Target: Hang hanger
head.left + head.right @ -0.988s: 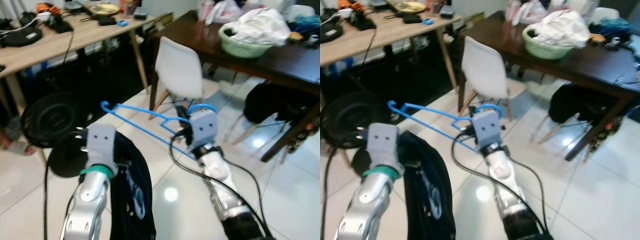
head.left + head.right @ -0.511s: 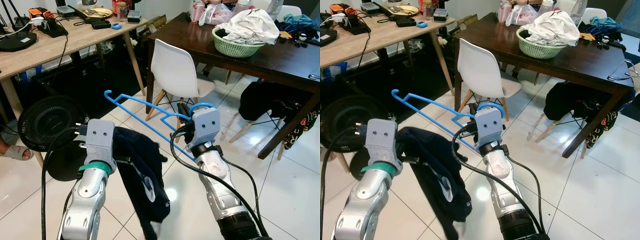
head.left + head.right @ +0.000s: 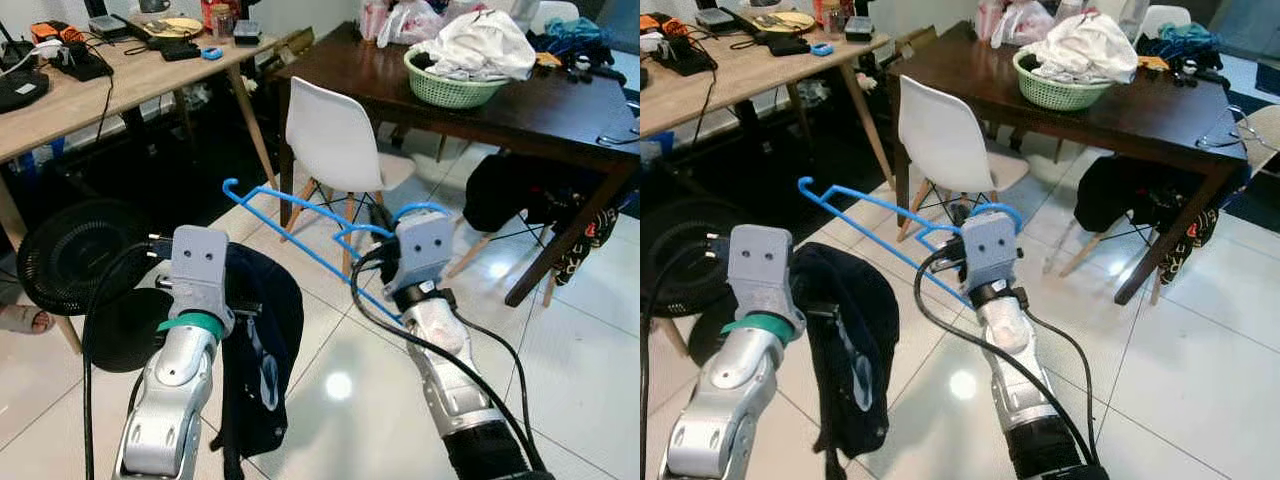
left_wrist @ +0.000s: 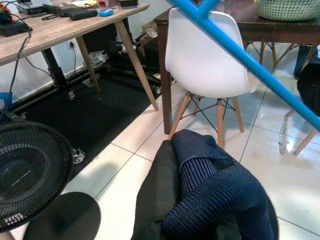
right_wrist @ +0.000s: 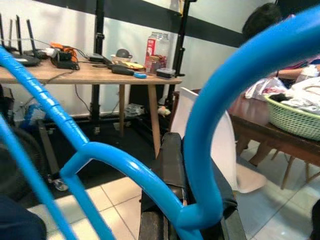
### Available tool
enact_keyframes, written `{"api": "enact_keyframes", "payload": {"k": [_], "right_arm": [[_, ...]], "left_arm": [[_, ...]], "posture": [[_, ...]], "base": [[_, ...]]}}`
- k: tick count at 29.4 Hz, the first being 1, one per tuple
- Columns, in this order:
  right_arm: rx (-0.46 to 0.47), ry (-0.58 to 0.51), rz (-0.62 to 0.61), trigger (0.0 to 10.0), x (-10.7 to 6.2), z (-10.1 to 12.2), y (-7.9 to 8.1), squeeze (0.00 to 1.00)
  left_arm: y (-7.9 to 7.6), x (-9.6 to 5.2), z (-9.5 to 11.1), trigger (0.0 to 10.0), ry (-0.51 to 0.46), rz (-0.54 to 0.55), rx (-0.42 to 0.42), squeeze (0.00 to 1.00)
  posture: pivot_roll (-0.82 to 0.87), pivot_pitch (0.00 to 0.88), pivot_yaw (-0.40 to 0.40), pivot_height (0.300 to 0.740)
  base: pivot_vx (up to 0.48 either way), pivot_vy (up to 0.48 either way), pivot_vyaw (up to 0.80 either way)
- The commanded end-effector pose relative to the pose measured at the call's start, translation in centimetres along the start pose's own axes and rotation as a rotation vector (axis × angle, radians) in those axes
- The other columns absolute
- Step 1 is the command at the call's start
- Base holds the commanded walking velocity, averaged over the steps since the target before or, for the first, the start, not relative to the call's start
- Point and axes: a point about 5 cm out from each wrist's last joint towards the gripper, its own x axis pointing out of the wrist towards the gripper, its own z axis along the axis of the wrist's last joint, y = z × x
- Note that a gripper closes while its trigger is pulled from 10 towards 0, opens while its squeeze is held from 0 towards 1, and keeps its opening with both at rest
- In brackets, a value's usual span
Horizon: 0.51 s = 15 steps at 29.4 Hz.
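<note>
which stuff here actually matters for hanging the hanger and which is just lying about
For the job:
- blue hanger, held by the right gripper
- dark garment, held by the left gripper

Lying about:
- white chair
- green laundry basket on the dark table
- black fan
- light wooden desk with cables and gadgets

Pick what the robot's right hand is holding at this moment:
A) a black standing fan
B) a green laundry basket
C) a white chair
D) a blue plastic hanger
D: the right hand is clamped on the blue plastic hanger near its hook, with the frame reaching out toward the robot's left, while the left hand holds a dark garment.
</note>
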Motion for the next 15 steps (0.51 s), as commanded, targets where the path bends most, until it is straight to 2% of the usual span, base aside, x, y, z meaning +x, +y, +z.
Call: {"api": "enact_keyframes", "payload": {"k": [1,15], "right_arm": [[0.011,0.026,-0.016,10.0,-0.33,-0.46,-0.37,0.0],[0.009,0.025,-0.015,10.0,-0.27,-0.4,-0.4,0.0]], "left_arm": [[-0.01,-0.1,0.41,10.0,-0.016,0.0,-0.001,0.0],[0.02,-0.07,0.36,10.0,-0.009,0.001,-0.003,0.0]], "posture": [[-0.02,0.034,0.042,0.74],[-0.02,0.037,0.041,0.74]], "base": [[0.0,0.0,-0.8],[0.0,0.0,-0.8]]}}
